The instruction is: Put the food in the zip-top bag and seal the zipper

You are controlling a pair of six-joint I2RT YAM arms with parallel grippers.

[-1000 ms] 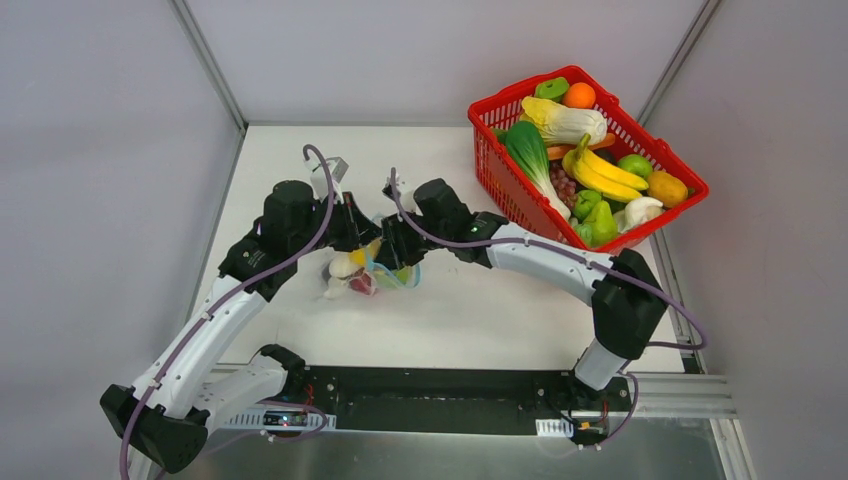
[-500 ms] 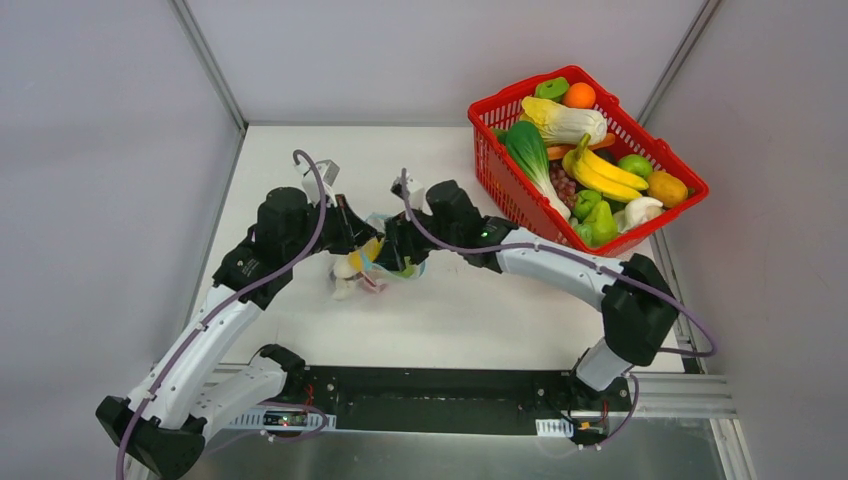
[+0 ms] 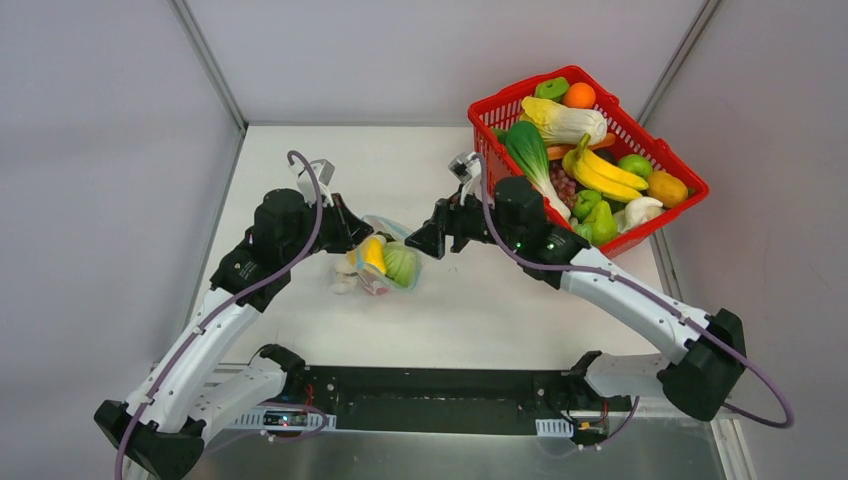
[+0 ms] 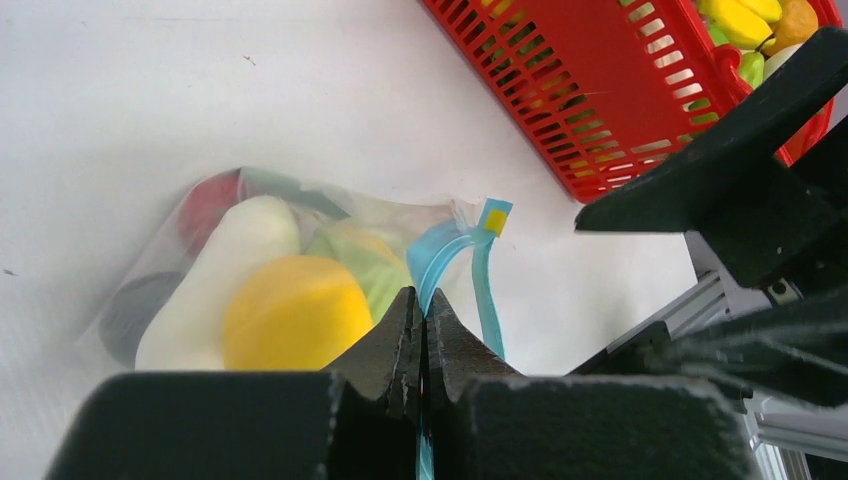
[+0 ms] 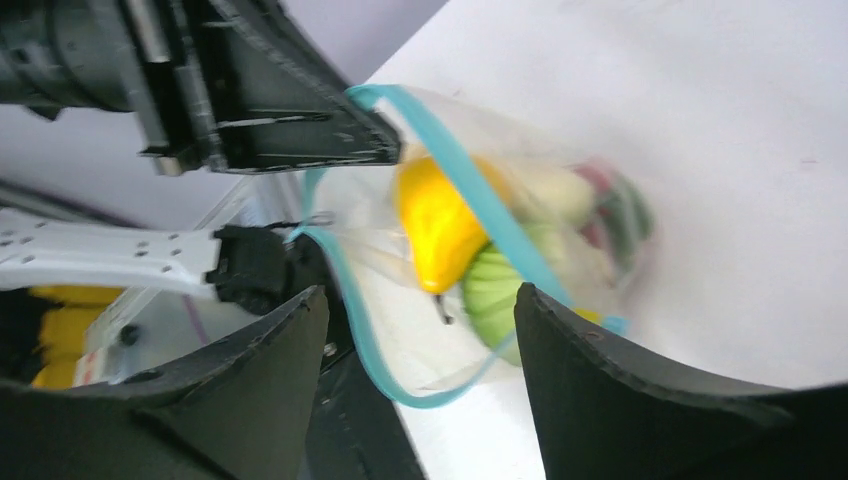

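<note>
The clear zip-top bag (image 3: 388,268) lies at mid-table with its mouth gaping. Inside it sit the food pieces: yellow lemon (image 4: 297,310), white radish (image 4: 235,250), green cabbage (image 4: 375,275), red tomato (image 4: 207,200) and a dark purple ball (image 4: 130,312). My left gripper (image 4: 423,305) is shut on one teal zipper (image 4: 452,248) strip and holds that edge of the bag up. The two zipper (image 5: 478,198) strips stand apart. My right gripper (image 3: 414,243) hovers just right of the bag, open (image 5: 420,295), with nothing held between its fingers.
A red mesh basket (image 3: 487,160) full of toy produce, bananas (image 3: 603,176) among them, stands at the back right, close behind my right arm. Grey walls enclose the white table (image 3: 470,310) on the left, back and right.
My right gripper has opened, let go of the bag and drawn back to the right. The left gripper stays shut on the zipper strip; lemon and cabbage now show uncovered.
</note>
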